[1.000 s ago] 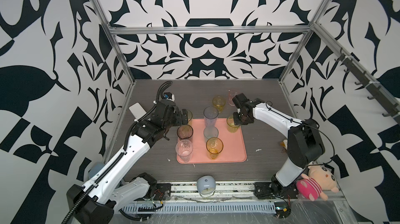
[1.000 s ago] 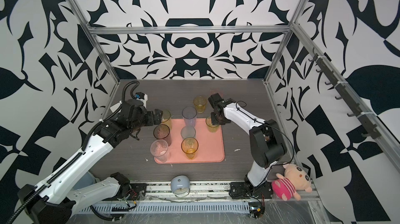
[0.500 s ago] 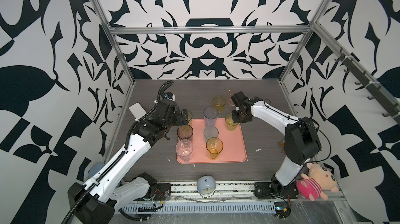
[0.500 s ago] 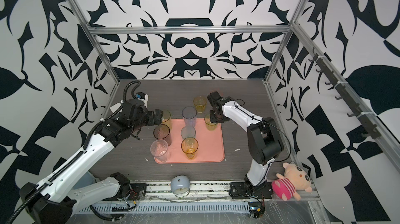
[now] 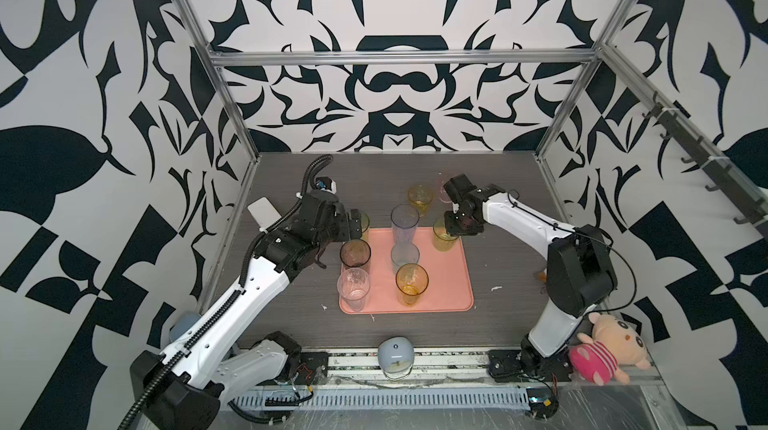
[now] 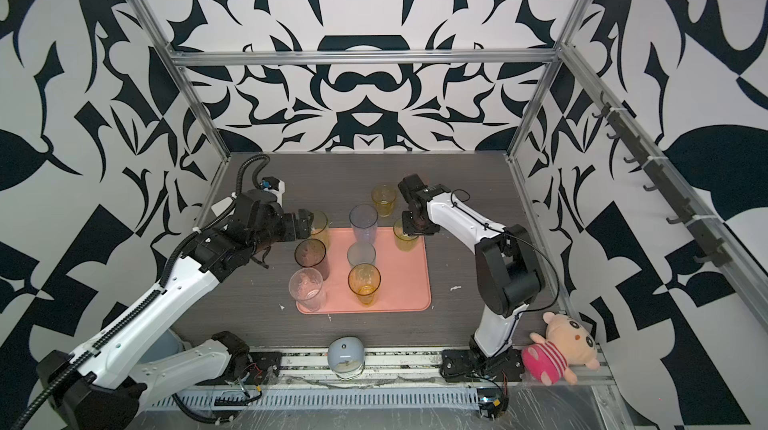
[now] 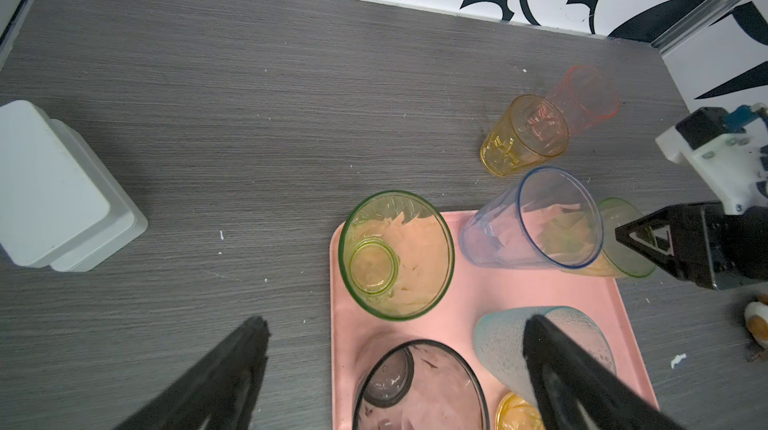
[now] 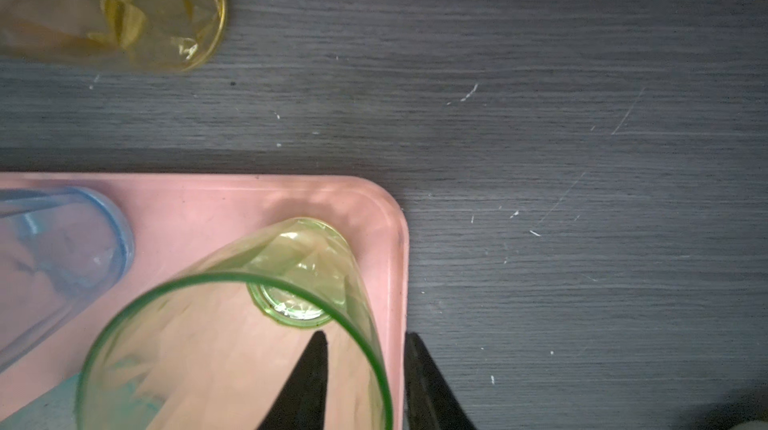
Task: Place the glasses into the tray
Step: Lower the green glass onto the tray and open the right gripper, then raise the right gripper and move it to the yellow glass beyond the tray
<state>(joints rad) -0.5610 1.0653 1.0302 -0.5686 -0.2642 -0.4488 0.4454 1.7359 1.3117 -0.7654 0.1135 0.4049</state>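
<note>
Nearest, an amber glass stands at the tray's 6 o'clock edge. At 11 o'clock the left jaws hang wide, empty. At 1 o'clock the green glass stands upright on the tray, right jaws narrowly parted astride its wall: best widen, then rise straight up. Beyond, at 12 o'clock, yellow glass and pink glass wait on the bench

Twin high views down over the whole table — both wrist views close above the tray

Green glass on tray, fingers apart — white box
</note>
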